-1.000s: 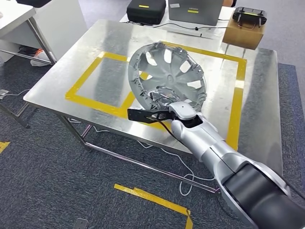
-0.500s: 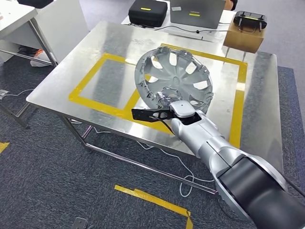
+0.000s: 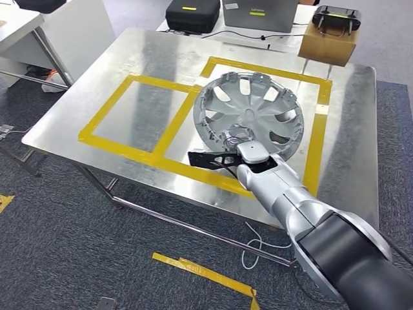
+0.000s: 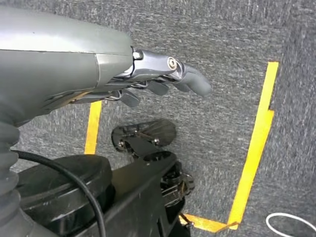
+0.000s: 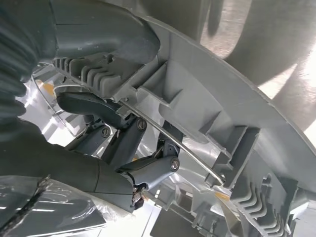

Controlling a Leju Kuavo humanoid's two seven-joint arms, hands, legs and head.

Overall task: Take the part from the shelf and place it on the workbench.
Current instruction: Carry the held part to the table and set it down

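workbench [image 3: 122,58]: big steel table in front of me, two yellow tape boxes [image 3: 129,119] side by side on top

part [image 3: 248,116]: grey plastic wheel cover, inside face up, sitting in the right-hand tape box toward the bench's near edge. Can't tell if it's flat on the steel or a bit off it

my right hand [image 3: 233,139]: reaches in over the near edge and grips the cover's near rim. In the right wrist view my fingers [image 5: 123,143] are hooked around the ribbed rim, thumb on the other side

my left hand [image 4: 164,79]: hangs down over the grey carpet, fingers out nearly straight, holding nothing

back edge stuff: black case [image 3: 192,13] and a cardboard box [image 3: 328,42] just past the bench's far edge
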